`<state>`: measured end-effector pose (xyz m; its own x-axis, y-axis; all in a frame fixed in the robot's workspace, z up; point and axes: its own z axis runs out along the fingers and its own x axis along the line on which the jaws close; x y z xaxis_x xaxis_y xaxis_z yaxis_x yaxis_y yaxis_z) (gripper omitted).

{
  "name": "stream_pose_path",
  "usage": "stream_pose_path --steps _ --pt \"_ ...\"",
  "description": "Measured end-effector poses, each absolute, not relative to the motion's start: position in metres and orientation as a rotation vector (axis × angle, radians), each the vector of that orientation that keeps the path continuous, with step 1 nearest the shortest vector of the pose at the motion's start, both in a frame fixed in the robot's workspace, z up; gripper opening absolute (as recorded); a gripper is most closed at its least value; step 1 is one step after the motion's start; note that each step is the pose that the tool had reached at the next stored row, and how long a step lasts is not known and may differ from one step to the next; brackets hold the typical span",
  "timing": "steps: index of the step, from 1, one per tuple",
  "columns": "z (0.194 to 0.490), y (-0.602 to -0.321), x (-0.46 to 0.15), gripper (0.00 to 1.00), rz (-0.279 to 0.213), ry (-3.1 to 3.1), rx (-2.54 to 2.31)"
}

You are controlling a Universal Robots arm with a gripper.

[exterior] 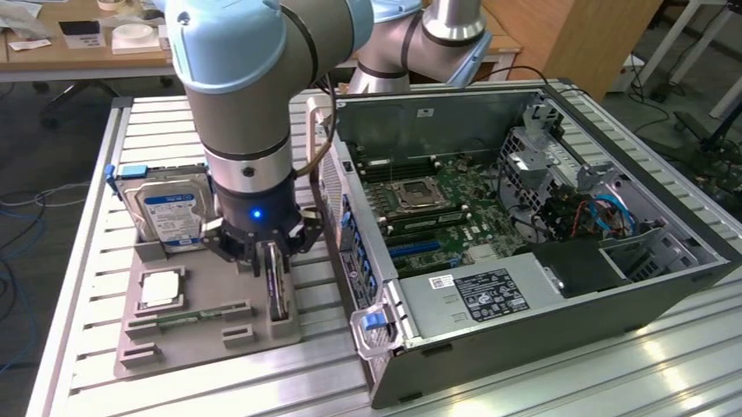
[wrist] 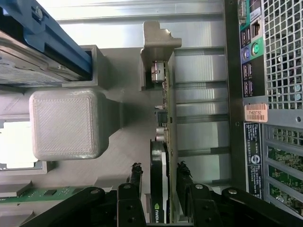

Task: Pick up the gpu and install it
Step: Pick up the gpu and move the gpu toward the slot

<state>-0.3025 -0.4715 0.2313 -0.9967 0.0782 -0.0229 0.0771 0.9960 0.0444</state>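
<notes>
Indoors, slatted metal table (exterior: 649, 365), gpu (exterior: 274, 295), wooden desk (exterior: 69, 59)

Bright, even room light. Glare streaks the ribbed desk (exterior: 655, 365) at the exterior view's lower right, and the wrist view's pale slats wash out almost white.

One arm (exterior: 249, 95) carries one gripper (exterior: 269, 261) with two fingers (wrist: 136, 177). One table (exterior: 649, 373) bears one tray (exterior: 208, 343) and one case (exterior: 557, 330); in the exterior view the tray lies at the case's 9 o'clock. The tray holds four parts, one of each kind: one gpu (exterior: 274, 291) at its 3 o'clock, one hard drive (exterior: 172, 213) at 11 o'clock, one processor (exterior: 160, 289) and one memory stick (exterior: 197, 319). Inside the case there is one motherboard (exterior: 447, 208) with one socket (exterior: 415, 195), and one power supply (exterior: 487, 291).
</notes>
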Motion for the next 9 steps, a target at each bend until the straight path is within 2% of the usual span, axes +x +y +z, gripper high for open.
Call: stream_pose_path --steps 9 --pt "0.2308 -0.471 -0.3027 0.43 0.068 3.114 0.121"
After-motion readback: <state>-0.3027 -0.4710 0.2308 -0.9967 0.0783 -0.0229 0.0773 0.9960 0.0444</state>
